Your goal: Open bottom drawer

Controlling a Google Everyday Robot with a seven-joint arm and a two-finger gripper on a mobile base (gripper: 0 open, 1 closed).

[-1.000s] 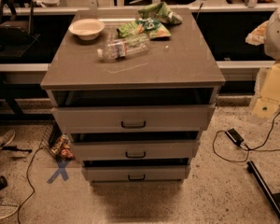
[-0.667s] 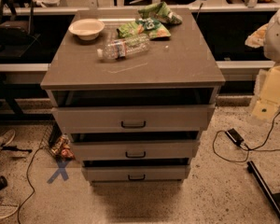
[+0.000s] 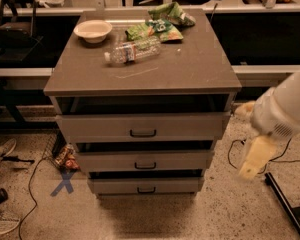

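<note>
The cabinet [image 3: 140, 74] has three grey-beige drawers. The bottom drawer [image 3: 115, 186] is the lowest and shortest, with a small black bar handle [image 3: 146, 190] at its centre. Its front sits nearly flush under the middle drawer [image 3: 105, 161], which lies below the top drawer [image 3: 100, 126]. My gripper [image 3: 252, 159] hangs from the white arm [image 3: 285, 109] to the right of the cabinet. It is about level with the middle drawer, apart from the cabinet and holding nothing that I can see.
On the cabinet top lie a white bowl [image 3: 92, 30], a plastic bottle [image 3: 132, 51] and green snack bags [image 3: 160, 24]. On the floor are a blue tape X [image 3: 64, 182], cables [image 3: 32, 194], a snack bag [image 3: 65, 157] and a black stand leg [image 3: 285, 204].
The arm and gripper have moved down and left, closer to the cabinet's right side. The drawers and the things on top have not moved.
</note>
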